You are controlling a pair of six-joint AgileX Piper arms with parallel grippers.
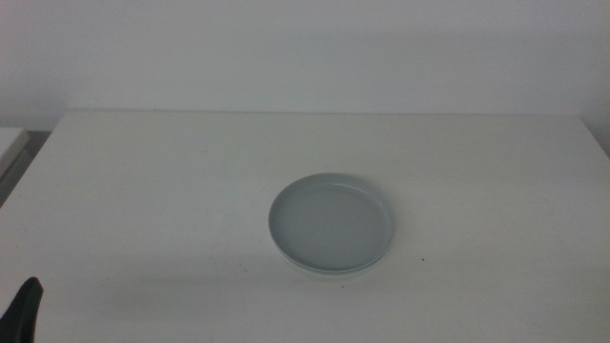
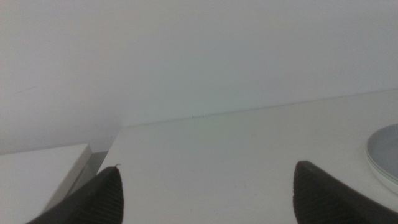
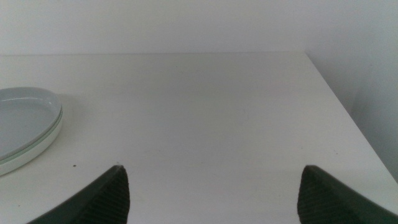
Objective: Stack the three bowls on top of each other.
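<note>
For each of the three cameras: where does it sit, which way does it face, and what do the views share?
Middle view: above, looking forward and down over the table; left gripper at the bottom edge.
Left wrist view: low over the table, own jaws open, bowl stack at the edge.
Right wrist view: low, open jaws, same stack.
Shared: the stack.

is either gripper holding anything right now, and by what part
Nothing is held. The left gripper and right gripper are both open and empty, apart from the stacked bowls on the table.

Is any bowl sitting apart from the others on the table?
No, the middle view shows one stack of bowls on the table, with nothing separate.
</note>
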